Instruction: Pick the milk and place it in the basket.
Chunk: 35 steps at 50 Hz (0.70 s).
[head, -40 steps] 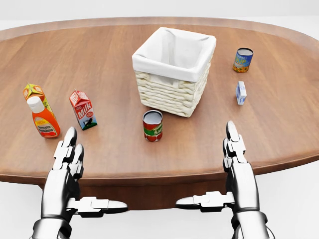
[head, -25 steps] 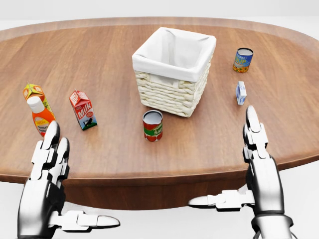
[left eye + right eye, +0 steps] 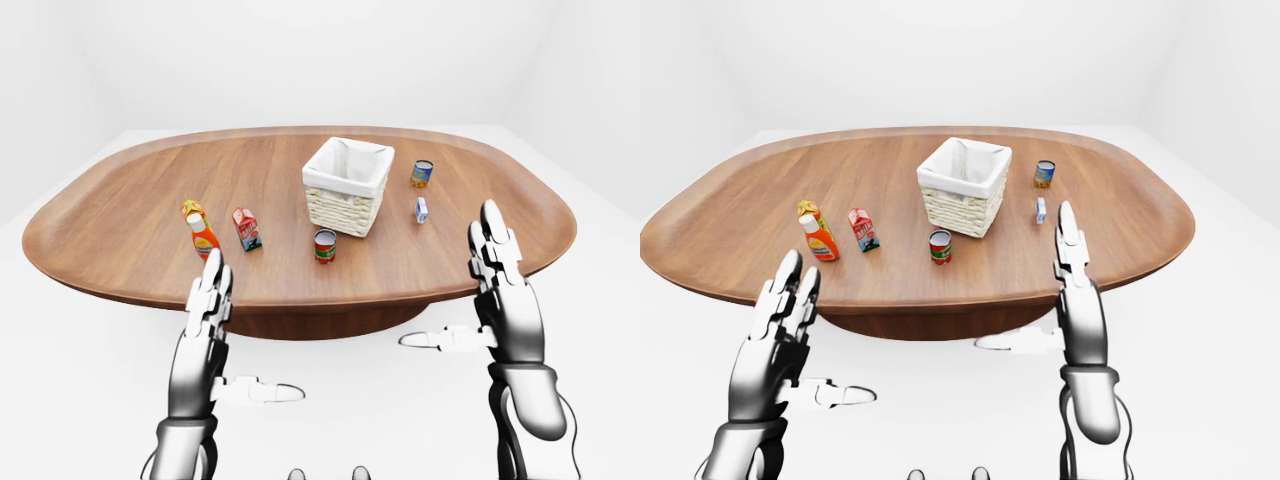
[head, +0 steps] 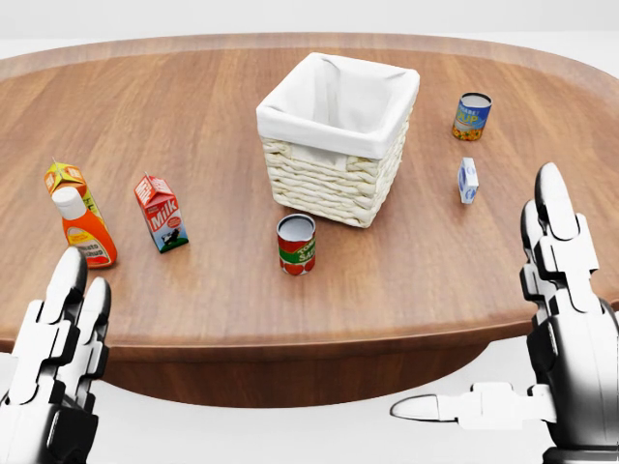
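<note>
Two glossy silver-grey metallic robot arms, left hand (image 3: 205,330) and right hand (image 3: 505,310), four slim segmented fingers and a thumb each, dark joint gaps, rounded pale fingertips

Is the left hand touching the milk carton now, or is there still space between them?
Apart. In the head view the left hand sits at the bottom-left corner, fingers open, and bare table shows between it and the milk carton.
</note>
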### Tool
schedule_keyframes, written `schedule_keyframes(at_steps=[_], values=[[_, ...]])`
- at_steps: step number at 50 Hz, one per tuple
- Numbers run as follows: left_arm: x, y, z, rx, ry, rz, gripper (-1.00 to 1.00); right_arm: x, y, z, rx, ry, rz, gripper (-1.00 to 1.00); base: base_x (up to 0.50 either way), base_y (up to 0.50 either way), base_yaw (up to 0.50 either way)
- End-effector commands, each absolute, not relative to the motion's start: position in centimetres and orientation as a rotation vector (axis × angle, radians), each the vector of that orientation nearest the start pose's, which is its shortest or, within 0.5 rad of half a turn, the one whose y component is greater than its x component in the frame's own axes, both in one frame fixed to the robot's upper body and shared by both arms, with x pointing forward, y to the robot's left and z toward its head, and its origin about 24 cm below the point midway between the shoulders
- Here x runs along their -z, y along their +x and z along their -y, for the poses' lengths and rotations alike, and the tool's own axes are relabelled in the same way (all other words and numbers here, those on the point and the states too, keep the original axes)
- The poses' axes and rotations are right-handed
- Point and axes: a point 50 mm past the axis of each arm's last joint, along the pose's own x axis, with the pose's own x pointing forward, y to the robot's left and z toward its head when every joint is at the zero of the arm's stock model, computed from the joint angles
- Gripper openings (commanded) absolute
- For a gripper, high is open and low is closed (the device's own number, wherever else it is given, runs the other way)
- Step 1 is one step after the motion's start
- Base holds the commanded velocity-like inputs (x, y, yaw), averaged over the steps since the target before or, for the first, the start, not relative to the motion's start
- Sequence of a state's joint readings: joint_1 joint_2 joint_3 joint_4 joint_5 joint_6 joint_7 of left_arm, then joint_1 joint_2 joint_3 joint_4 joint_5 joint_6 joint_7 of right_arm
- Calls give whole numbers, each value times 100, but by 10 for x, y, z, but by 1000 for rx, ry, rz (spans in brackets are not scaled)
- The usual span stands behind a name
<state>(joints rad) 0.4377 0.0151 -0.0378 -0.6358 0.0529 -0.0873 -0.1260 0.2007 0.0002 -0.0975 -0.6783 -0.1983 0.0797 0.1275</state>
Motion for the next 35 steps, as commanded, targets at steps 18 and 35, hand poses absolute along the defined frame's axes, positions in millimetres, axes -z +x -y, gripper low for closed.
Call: schedule_keyframes(at_steps=[18,35], values=[[-118,153,-157,45,128,307,100,-162,180,174,62,-282,442,100,0,0,0],[-114,155,-157,43,136,293,100,-161,179,175,62,-267,444,100,0,0,0]])
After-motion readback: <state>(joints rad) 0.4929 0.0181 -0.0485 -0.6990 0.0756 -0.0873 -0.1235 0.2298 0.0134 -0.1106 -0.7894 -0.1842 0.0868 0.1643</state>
